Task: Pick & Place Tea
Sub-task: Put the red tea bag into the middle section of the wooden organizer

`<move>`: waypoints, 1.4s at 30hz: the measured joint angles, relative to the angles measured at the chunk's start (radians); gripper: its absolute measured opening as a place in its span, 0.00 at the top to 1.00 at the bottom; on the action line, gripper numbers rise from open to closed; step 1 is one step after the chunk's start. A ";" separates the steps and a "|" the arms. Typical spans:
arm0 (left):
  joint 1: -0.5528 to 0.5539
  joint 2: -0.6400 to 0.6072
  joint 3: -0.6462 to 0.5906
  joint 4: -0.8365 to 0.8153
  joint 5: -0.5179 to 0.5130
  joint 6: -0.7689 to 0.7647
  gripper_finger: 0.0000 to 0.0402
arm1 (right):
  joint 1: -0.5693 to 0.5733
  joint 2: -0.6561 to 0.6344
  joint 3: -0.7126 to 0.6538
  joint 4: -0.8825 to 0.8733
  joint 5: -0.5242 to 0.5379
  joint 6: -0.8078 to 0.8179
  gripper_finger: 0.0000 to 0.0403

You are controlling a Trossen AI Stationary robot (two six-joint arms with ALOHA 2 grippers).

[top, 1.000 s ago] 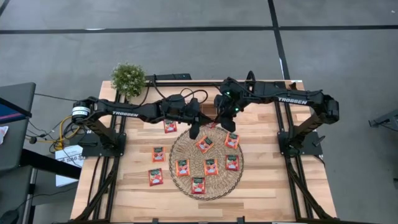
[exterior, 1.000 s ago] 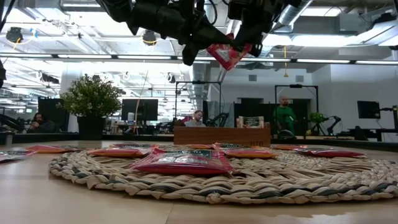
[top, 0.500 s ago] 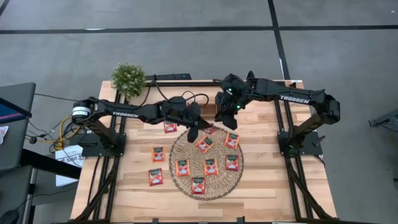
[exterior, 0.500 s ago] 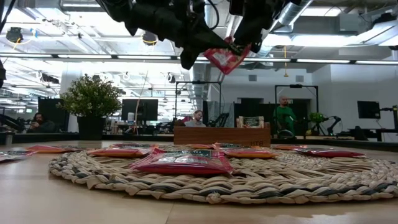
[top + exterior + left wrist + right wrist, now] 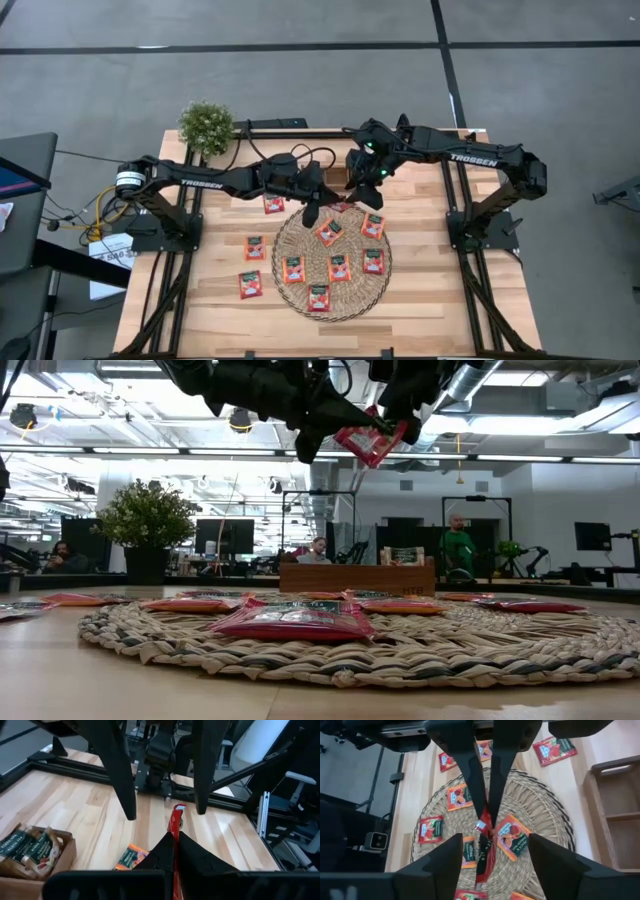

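Mid-air above far edge of round woven mat (image 5: 332,262): left gripper (image 5: 484,815) pinches one red tea sachet (image 5: 368,444) edge-on, fingers clamped tight on it. Right gripper (image 5: 165,812) hangs just beside, jaws spread wide either side of sachet, gripping nothing. More sachets (image 5: 338,267) lie flat on mat, others on bare wooden table (image 5: 430,300) left of it. Wooden tray (image 5: 357,577) sits behind mat.

The table (image 5: 420,300) is pale, smooth planked wood; the round mat (image 5: 350,295) is rough woven straw; the sachets (image 5: 293,269) look glossy, perhaps foil.
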 joint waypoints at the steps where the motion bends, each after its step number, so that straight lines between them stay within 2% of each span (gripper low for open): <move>1: 0.000 0.000 0.000 0.000 0.000 0.000 1.00 | 0.000 0.000 0.000 0.000 -0.001 0.000 0.45; 5: 0.000 0.000 0.000 0.001 0.000 0.000 1.00 | 0.000 0.001 0.000 0.012 -0.018 0.014 0.45; 9: 0.000 0.000 0.000 0.006 -0.001 0.000 1.00 | 0.003 0.006 0.000 0.037 -0.023 0.027 0.50; 21: 0.000 0.000 0.001 0.018 0.000 0.000 1.00 | 0.004 0.006 0.000 0.029 -0.057 0.025 0.85; 27: 0.000 -0.001 0.001 0.018 0.013 0.000 1.00 | -0.002 0.006 0.000 0.026 -0.088 0.018 0.98; 42: 0.001 -0.002 0.003 -0.004 0.023 -0.001 1.00 | -0.007 0.006 0.000 0.027 -0.094 0.028 1.00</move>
